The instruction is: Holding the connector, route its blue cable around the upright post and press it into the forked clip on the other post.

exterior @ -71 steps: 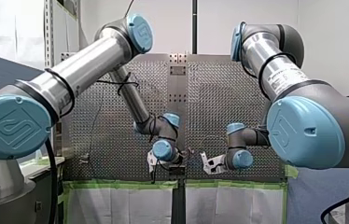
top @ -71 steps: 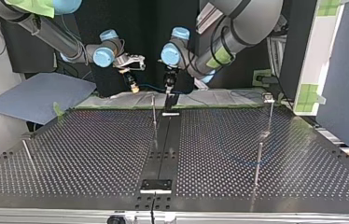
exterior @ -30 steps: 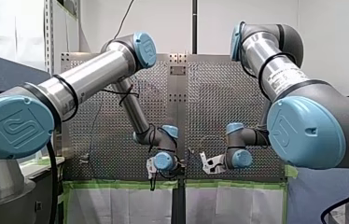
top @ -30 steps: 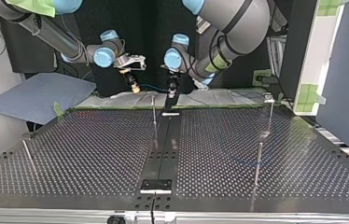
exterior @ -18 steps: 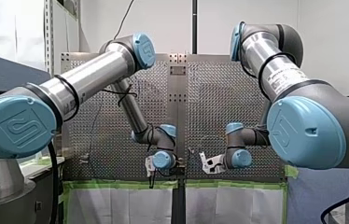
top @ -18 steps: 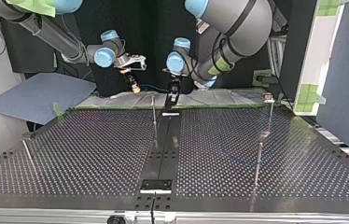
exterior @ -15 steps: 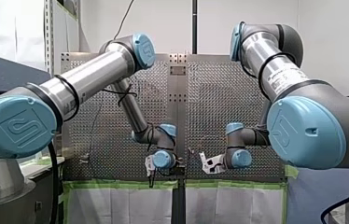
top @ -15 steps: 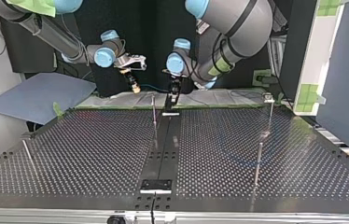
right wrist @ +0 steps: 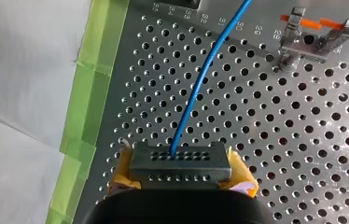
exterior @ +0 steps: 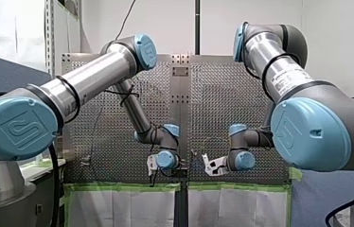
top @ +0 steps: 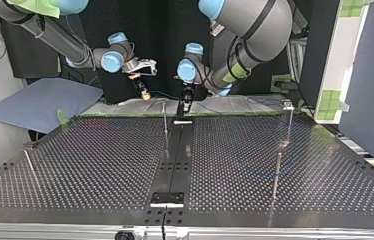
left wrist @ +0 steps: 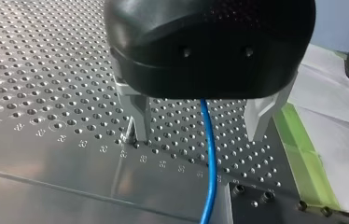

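Note:
In the right wrist view my right gripper is shut on a dark grey connector, held between yellow pads. A blue cable leaves the connector and runs ahead over the perforated plate. A metal forked clip with an orange piece stands ahead, off to one side of the cable. In the left wrist view my left gripper is open, and the blue cable passes loose between its metal fingers. In the top view my right gripper and my left gripper hang close together by a thin upright post.
More thin posts stand at the top view's right and left. A dark strip runs down the plate's middle. Green tape and white sheeting border the plate's edge beside the grippers.
My left gripper has sunk a little lower toward the plate over the cable. My right gripper has stayed where it was with the connector.

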### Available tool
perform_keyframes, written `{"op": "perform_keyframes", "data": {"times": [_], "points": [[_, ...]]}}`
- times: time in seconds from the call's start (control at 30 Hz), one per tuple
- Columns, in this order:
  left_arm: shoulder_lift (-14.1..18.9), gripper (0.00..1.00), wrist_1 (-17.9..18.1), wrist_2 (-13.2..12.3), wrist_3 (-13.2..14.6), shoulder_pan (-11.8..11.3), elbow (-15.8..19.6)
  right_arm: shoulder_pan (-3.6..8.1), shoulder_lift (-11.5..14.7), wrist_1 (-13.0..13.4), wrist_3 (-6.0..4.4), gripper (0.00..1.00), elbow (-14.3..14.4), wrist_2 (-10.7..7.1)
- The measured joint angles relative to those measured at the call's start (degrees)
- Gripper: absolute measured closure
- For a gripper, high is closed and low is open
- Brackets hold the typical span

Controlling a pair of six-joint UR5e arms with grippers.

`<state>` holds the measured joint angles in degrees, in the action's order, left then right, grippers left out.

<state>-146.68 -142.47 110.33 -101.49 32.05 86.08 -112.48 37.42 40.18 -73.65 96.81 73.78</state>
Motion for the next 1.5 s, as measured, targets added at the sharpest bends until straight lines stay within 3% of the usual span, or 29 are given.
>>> {"op": "perform_keyframes", "data": {"times": [0.2,0.27,0.3,0.37,0.4,0.47,1.03,1.23,1.37,1.5], "points": [[0.0,0.0,-0.2,1.2,1.8,0.2,0.0,0.01,0.0,0.0,0.04,1.0,0.0,0.05],[0.0,0.27,-0.2,1.8,2.6,0.3,0.0,0.01,0.0,0.0,0.04,1.0,-0.1,0.05],[0.0,0.27,-0.2,2.2,2.9,0.3,0.0,0.01,0.0,0.0,0.03,1.0,-0.1,0.06],[0.0,0.63,-0.3,2.9,3.5,0.4,0.0,0.01,0.0,0.0,0.01,1.0,-0.1,0.06],[0.0,0.63,-0.3,3.2,3.6,0.5,0.0,0.01,0.0,0.0,0.01,1.0,-0.1,0.06],[0.0,1.0,-0.3,3.6,3.8,0.6,0.0,0.01,0.0,0.0,0.01,1.0,-0.1,0.06],[0.0,1.0,-0.3,5.3,4.1,1.8,0.2,0.26,0.0,-0.8,0.07,1.0,-0.4,0.52],[0.0,1.0,-0.1,7.5,4.2,3.2,0.3,0.85,0.0,-1.1,-0.18,1.0,-0.9,2.65],[0.0,1.0,0.2,9.0,4.3,4.2,0.3,1.46,0.0,-1.8,-0.58,1.0,-1.6,2.71],[0.0,1.0,0.7,10.3,4.4,5.1,0.3,0.95,0.0,-0.8,-0.35,1.0,-0.8,2.03]]}}
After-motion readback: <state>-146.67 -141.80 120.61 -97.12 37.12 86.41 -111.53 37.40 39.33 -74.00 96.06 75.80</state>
